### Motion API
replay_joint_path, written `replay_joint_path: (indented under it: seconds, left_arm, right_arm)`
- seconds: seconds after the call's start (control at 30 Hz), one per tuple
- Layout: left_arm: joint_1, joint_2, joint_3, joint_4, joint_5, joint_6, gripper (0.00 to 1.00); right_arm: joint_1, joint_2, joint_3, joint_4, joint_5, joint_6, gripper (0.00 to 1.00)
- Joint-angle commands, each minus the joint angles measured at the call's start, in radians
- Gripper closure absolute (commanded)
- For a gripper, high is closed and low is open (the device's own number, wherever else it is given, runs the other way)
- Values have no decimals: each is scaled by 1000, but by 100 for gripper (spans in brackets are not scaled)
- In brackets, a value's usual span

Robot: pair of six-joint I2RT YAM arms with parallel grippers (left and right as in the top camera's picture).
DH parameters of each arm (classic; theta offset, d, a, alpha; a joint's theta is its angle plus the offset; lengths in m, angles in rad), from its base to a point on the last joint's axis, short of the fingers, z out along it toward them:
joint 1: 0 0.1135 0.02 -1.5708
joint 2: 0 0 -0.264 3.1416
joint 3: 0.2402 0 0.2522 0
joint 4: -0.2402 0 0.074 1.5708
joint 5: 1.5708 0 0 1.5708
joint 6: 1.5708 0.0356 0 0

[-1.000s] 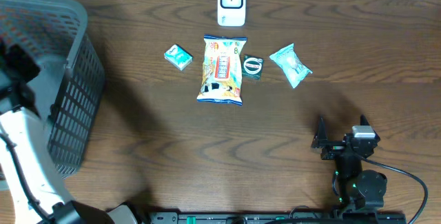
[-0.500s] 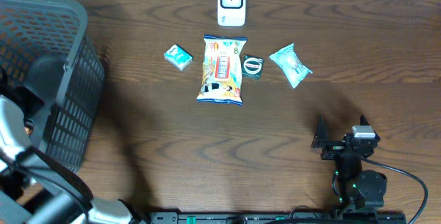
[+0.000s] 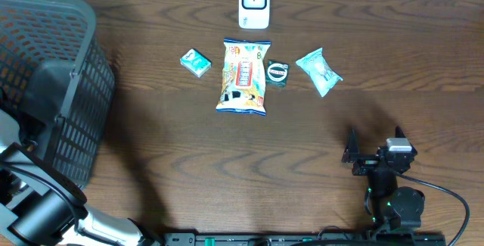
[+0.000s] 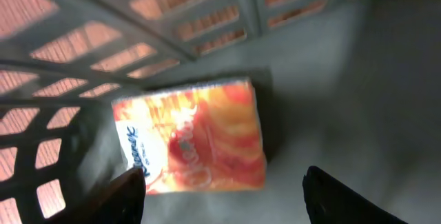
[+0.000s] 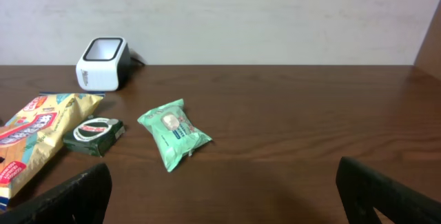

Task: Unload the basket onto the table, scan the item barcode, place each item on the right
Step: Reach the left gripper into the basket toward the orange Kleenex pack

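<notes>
In the left wrist view my left gripper (image 4: 227, 207) is open inside the grey basket (image 4: 331, 93), just above its floor. An orange and red packet (image 4: 191, 138) lies flat on that floor in front of the fingers, touching neither. The white barcode scanner (image 3: 254, 4) stands at the back middle of the table. My right gripper (image 3: 373, 144) rests open at the front right, holding nothing. In the right wrist view the right gripper (image 5: 224, 196) faces the back wall, with the scanner (image 5: 102, 63) off to the left.
In front of the scanner lie a small teal box (image 3: 196, 63), a snack bag (image 3: 243, 76), a dark green packet (image 3: 277, 73) and a mint green pouch (image 3: 319, 72). The basket (image 3: 76, 87) fills the left side, with my left arm (image 3: 38, 208) reaching into it.
My left arm has swung and dropped further into the basket. The right arm and the table items have not moved.
</notes>
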Motion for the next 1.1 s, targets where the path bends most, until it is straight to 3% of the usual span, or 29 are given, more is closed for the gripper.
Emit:
replay_joint_path:
  seconds: [0.0, 0.3, 0.47, 0.57, 0.73, 1.07]
  left_arm:
    - [3, 11, 3, 16, -24, -36, 28]
    - [3, 74, -8, 58, -26, -35, 28]
    - [3, 105, -8, 69, -25, -35, 34]
    - [3, 117, -8, 68, -35, -35, 48]
    - [3, 116, -8, 63, -48, -35, 92]
    - [-4, 14, -8, 15, -47, -41, 93]
  right_arm:
    - [-8, -2, -2, -4, -2, 10, 1]
    - [-8, -2, -2, -4, -2, 10, 1]
    - [-8, -2, -2, -4, -2, 10, 1]
    - [-8, -2, -2, -4, -2, 10, 1]
    - [-8, -2, -2, -4, -2, 10, 1]
    - [-8, -2, -2, -4, -2, 10, 1]
